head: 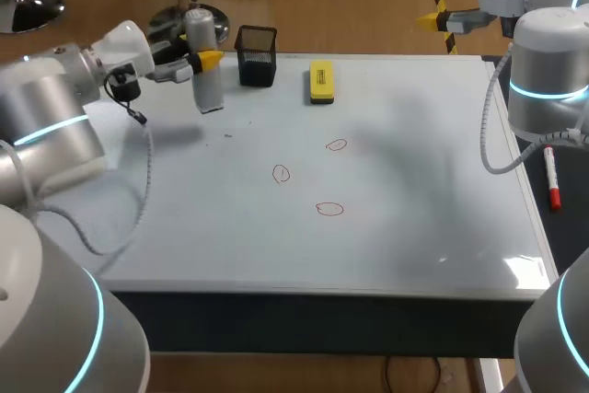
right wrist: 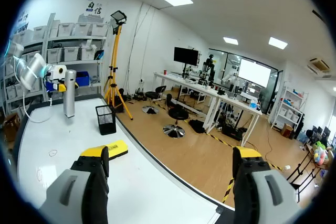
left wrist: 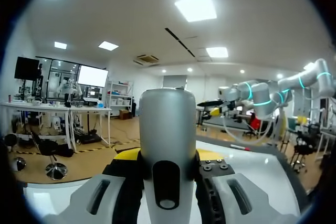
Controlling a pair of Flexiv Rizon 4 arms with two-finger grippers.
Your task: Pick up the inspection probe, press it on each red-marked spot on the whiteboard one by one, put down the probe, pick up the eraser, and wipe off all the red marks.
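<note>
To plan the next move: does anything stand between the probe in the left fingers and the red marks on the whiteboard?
Nothing visible does. The whiteboard between the probe and the red marks is bare; the mesh holder and the yellow eraser stand aside, near the far edge.

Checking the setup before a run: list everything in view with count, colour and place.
whiteboard: 1, white, covering the table
red marks: 3, red, mid-whiteboard
inspection probe: 1, silver, upright, far left of whiteboard
pen holder: 1, black mesh, far edge, right of inspection probe
eraser: 1, yellow, right of pen holder
marker: 1, red and white, beside whiteboard's right edge
left gripper: 1, yellow-tipped, shut on inspection probe
right gripper: 1, yellow-tipped, open, beyond far right corner
</note>
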